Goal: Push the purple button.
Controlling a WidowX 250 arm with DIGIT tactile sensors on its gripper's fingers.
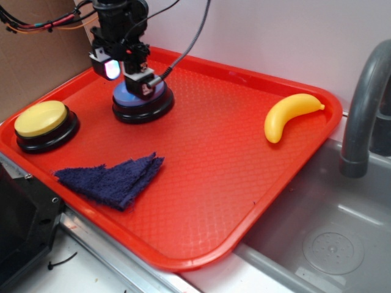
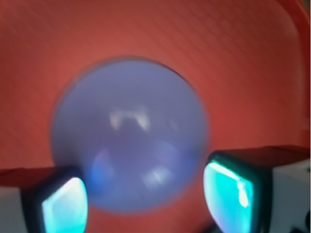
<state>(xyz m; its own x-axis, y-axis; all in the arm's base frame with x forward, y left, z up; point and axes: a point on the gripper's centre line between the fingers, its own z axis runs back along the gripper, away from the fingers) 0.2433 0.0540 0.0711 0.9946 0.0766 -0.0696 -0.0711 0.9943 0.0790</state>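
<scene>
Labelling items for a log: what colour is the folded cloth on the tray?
The folded terry cloth is dark navy blue, best seen in the exterior view.

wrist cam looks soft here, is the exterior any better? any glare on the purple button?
Wrist view: blurred throughout; the purple button sits near the middle of the frame with soft edges and pale reflections on its dome, and the gripper pads glow cyan. Exterior view: sharper, evenly lit, the tray texture readable; the gripper covers part of the button, so glare there is hard to judge.
</scene>
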